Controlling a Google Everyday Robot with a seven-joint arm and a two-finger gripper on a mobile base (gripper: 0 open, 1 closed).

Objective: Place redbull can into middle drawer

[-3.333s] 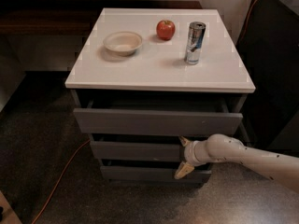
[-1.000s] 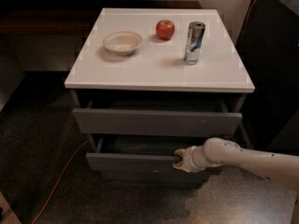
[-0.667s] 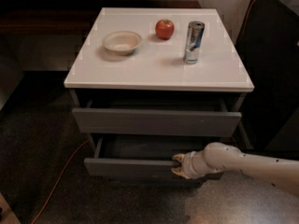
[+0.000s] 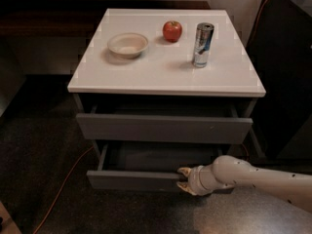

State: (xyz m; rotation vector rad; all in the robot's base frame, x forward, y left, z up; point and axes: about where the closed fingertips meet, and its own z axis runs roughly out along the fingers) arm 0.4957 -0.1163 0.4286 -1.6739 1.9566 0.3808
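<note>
Claw: the claw (image 4: 185, 179) sits low on the near side, right of centre, against the front of the middle drawer (image 4: 136, 180). Its two pale fingers (image 4: 184, 170) are drawn in on the front panel, one above and one below, pinching it.
Arm: the white arm (image 4: 253, 177) comes in from the right edge, low and nearly level, which sets it across the way the drawer slides.
Middle drawer: it stands well out toward the near side, with its dark inside open to view. I see nothing in it.
Top drawer: the top drawer (image 4: 163, 128) sits a little proud of the cabinet and overhangs the far part of the open one, so the near part looks like the easier place to drop something in.
Redbull can: the redbull can (image 4: 202, 45) stands upright on the white counter (image 4: 165, 77), toward the far right, well apart from the claw and untouched.
Neighbours: a red apple (image 4: 171, 30) sits just left of the can and farther back, and a pale bowl (image 4: 127, 44) is farther left. Neither touches the can.
Step in hand: opening the drawer, I'd say, with the can not yet picked up.
Next: keeping hold of the panel and pulling the drawer farther out looks like the sensible move.
</note>
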